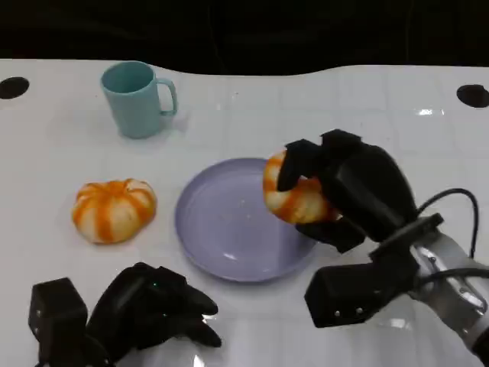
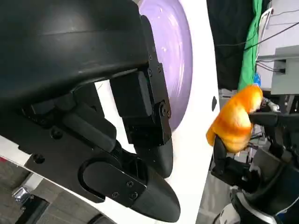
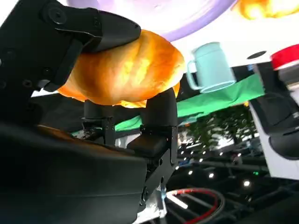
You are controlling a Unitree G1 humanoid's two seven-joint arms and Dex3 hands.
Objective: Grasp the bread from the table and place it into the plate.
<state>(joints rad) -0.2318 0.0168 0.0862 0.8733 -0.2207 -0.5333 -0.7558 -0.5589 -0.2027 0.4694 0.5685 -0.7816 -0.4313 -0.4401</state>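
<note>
Right hand [image 1: 348, 195]: fingers wrapped around the bread [image 1: 294, 195], held over the right rim of the plate [image 1: 221, 229].
Left hand [image 1: 149, 310]: low at the table's near edge, fingers curled inward, holding nothing.

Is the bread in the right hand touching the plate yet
Apart. In the left wrist view, white table shows between the bread, held by the right hand, and the plate.

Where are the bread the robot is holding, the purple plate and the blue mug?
Held bread [image 1: 294, 200], head view: its striped front below the right hand's fingers.
Purple plate [image 1: 221, 222], head view: the bare middle of the dish.
Blue mug [image 1: 136, 103], head view: the side of its body.
</note>
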